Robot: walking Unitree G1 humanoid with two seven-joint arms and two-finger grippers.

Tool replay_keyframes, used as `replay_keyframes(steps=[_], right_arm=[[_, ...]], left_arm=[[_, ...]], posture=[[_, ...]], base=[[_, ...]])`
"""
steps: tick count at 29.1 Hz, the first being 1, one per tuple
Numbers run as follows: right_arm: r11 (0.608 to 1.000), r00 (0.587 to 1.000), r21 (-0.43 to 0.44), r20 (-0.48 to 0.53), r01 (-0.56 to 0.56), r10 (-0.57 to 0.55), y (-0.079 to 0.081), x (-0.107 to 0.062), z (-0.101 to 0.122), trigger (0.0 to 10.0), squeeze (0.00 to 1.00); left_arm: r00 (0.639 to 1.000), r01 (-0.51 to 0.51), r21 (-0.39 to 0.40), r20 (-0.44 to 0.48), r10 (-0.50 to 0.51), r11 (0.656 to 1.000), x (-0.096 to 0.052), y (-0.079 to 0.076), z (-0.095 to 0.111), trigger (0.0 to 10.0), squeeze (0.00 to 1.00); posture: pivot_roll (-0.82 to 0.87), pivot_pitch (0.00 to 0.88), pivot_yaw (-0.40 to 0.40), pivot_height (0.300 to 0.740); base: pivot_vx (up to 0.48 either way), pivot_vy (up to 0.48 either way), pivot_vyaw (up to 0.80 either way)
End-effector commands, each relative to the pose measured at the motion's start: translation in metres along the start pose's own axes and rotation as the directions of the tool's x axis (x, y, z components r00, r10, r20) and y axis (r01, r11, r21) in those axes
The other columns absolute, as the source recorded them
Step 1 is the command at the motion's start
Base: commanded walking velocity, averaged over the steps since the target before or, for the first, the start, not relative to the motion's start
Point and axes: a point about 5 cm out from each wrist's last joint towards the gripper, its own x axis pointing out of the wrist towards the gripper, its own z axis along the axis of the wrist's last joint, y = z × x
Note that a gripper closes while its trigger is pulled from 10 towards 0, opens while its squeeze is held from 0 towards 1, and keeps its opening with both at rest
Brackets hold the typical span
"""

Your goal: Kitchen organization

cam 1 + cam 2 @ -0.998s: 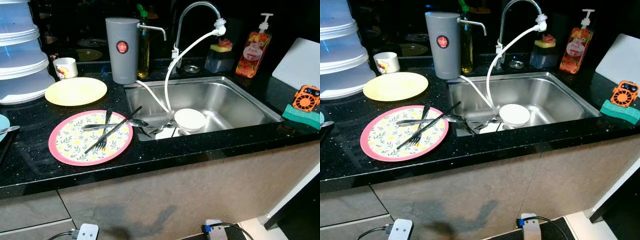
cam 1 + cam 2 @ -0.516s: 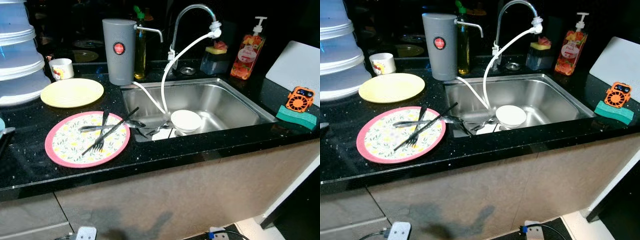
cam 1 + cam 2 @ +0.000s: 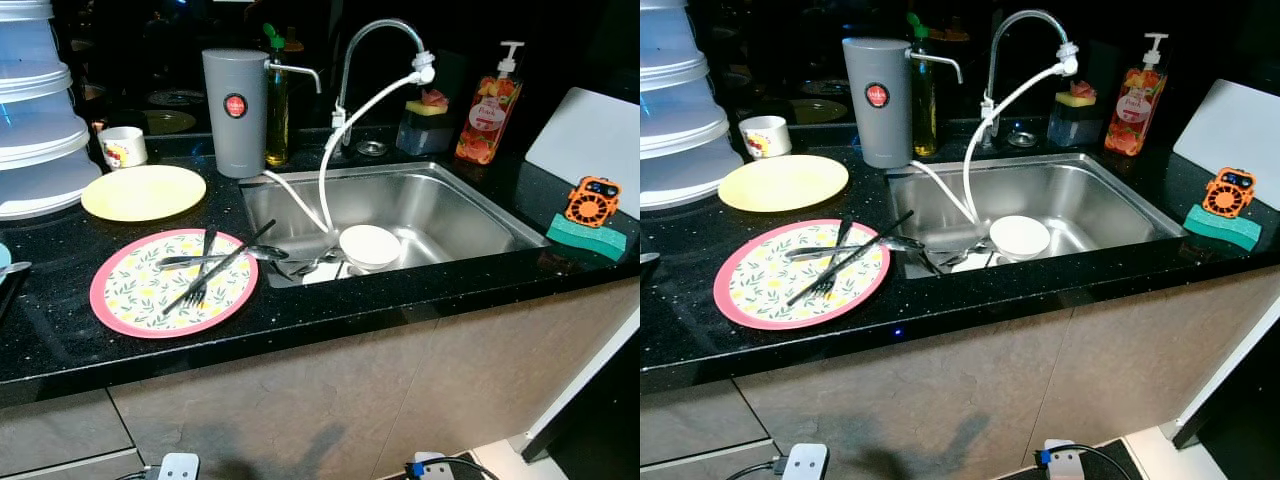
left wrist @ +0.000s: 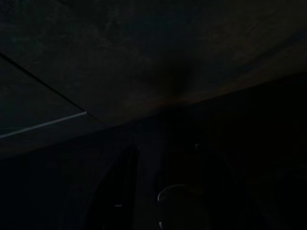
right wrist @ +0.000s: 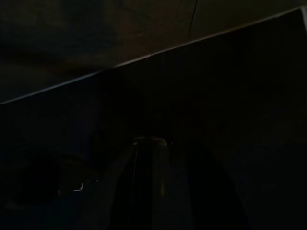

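Nothing shifts but my camera; next I'd lift the fork (image 3: 205,283) off the pink plate (image 3: 130,312) gently (finger spread: can't tell).

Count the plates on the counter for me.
3: a pink-rimmed plate near the front edge with cutlery on it, a yellow plate behind it, and a light blue plate cut off at the left edge. Others may be hidden left.

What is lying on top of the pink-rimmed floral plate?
On the floral plate lie a black fork and other dark cutlery, crossing and overhanging toward the sink. The pattern beneath them is mostly visible.
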Motion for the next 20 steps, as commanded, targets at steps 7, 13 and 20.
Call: replay_keyframes(steps=[7,13,20], right_arm=[[0.998,1.0,0.059,0.006,-0.001,0.0,-0.003,-0.001,-0.001,10.0,0.0],[0.995,1.0,0.1,0.022,-0.024,0.022,-0.001,-0.001,-0.001,10.0,0.0],[1.0,0.998,-0.017,-0.06,-0.004,0.003,-0.008,-0.005,-0.017,10.0,0.0]], left_arm=[[0.999,0.04,-0.007,-0.015,-0.04,0.999,-0.002,-0.004,-0.005,10.0,0.0],[0.998,0.037,0.024,-0.06,-0.036,0.999,-0.002,-0.004,-0.011,10.0,0.0],[0.998,0.012,0.027,-0.066,-0.01,1.0,-0.002,-0.001,-0.012,10.0,0.0]], posture=[[0.01,0.012,-0.046,0.74],[-0.02,0.018,-0.006,0.74],[-0.01,0.029,0.008,0.74]], base=[[0.0,0.0,0.0],[0.0,0.0,0.0],[0.0,0.0,0.0]])
